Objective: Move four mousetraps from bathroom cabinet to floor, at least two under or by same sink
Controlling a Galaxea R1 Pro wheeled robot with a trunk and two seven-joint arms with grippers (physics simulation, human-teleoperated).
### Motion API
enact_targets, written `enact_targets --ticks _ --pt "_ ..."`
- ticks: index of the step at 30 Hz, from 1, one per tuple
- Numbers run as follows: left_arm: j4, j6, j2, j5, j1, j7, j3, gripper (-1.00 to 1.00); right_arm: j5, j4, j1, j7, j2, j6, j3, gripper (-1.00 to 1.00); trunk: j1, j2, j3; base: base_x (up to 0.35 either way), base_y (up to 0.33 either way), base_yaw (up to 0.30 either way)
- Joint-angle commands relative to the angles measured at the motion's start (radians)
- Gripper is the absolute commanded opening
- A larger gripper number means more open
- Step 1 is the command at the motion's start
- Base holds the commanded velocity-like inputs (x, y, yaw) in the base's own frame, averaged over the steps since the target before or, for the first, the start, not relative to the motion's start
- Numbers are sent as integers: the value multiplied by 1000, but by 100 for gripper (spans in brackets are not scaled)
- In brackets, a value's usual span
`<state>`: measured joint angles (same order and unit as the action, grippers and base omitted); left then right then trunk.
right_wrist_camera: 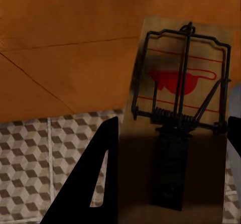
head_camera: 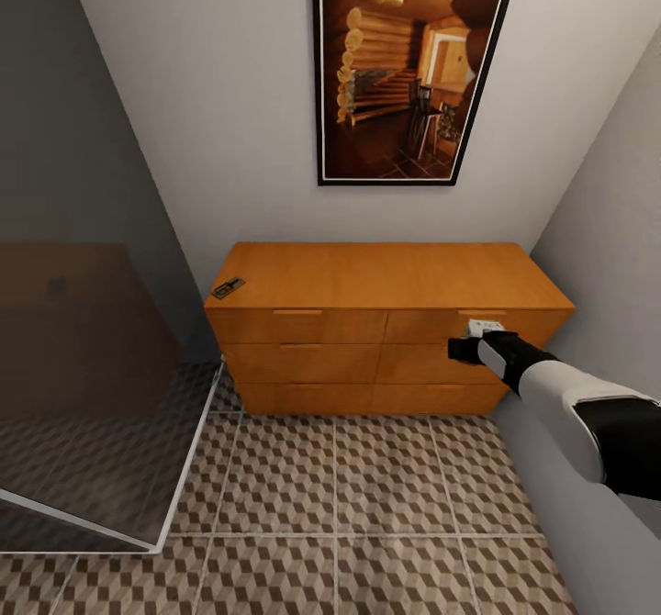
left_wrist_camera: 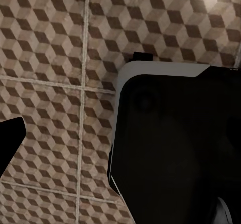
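Note:
The orange-brown cabinet (head_camera: 386, 321) stands against the back wall with all drawers shut. One mousetrap (head_camera: 228, 287) lies on its top at the left front corner. My right gripper (head_camera: 473, 341) hovers in front of the cabinet's upper right drawer, shut on another mousetrap (head_camera: 485, 326). In the right wrist view this mousetrap (right_wrist_camera: 181, 98) is a pale wooden board with a dark wire spring and a red mark, clamped between the black fingers (right_wrist_camera: 95, 184). The patterned bathroom floor (head_camera: 367, 505) spreads below. A black fingertip (left_wrist_camera: 7, 143) of my left gripper hangs over the floor tiles (left_wrist_camera: 50, 43).
A tinted glass shower enclosure (head_camera: 83, 395) takes up the left side. A framed picture (head_camera: 404, 64) hangs above the cabinet. A grey wall (head_camera: 615, 229) closes the right side. A dark part of the robot's body (left_wrist_camera: 175, 148) blocks much of the left wrist view.

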<state>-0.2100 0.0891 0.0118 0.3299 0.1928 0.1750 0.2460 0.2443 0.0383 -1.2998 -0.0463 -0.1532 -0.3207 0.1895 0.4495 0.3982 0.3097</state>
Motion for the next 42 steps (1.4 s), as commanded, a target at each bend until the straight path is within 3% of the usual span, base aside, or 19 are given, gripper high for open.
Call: enact_targets --ticks 1,2,5,9,12,19,22,29,42 --pt "0 3 0 9 0 4 9 100 10 -8 11 -6 6 16 9 -100 0 2 2 0 0 0" --pt "0 3 0 9 0 4 9 100 10 -11 22 -6 9 26 9 -100 0 2 2 0 0 0" --pt "-1 3 0 9 0 4 9 100 9 -19 128 -6 32 87 8 -100 0 2 2 0 0 0" --pt "-1 3 0 9 0 4 9 100 1 -22 271 -6 66 216 8 -100 0 2 2 0 0 0" --pt "-1 3 0 9 0 4 9 100 -10 -23 473 -6 115 370 8 -100 0 2 2 0 0 0" --pt "-2 3 0 9 0 4 9 100 -12 -24 729 -12 148 564 9 -100 0 2 2 0 0 0" --pt "-2 3 0 9 0 4 9 100 -14 -24 799 -14 158 593 9 -100 0 2 2 0 0 0" --pt "-2 3 3 9 0 4 7 100 -22 -24 880 -16 181 619 9 -100 0 2 2 0 0 0" --pt "-16 4 14 9 0 5 3 100 -32 0 889 -10 184 706 6 -100 0 2 2 0 0 0"
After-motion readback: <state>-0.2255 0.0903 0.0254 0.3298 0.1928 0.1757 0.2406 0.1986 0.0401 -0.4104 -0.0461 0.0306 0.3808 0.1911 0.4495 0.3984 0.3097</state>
